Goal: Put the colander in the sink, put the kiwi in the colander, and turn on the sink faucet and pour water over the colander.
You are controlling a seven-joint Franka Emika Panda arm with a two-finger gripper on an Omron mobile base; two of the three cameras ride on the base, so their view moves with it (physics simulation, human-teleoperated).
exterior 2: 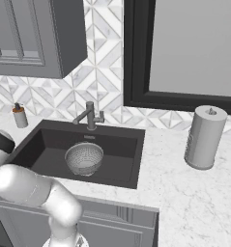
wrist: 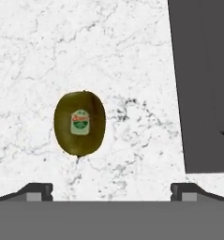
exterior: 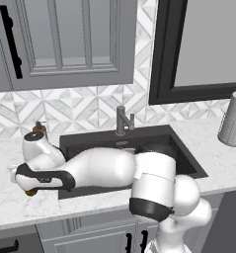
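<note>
One large rectangular dark charcoal sink (exterior 2: 122, 144) set into the white marble bench (exterior 2: 184, 202), already holding the one round perforated silver-grey metal colander (exterior 2: 84, 157): first step done. One short dark grey metal faucet (exterior 2: 90, 116) behind the basin, no water visible, so not yet turned on. One small oval olive-brown kiwi (wrist: 79, 123) with a sticker, lying on the bench beside the sink, not yet moved. One gripper (wrist: 111, 191), hovering over the kiwi, spread wide and empty.
</note>
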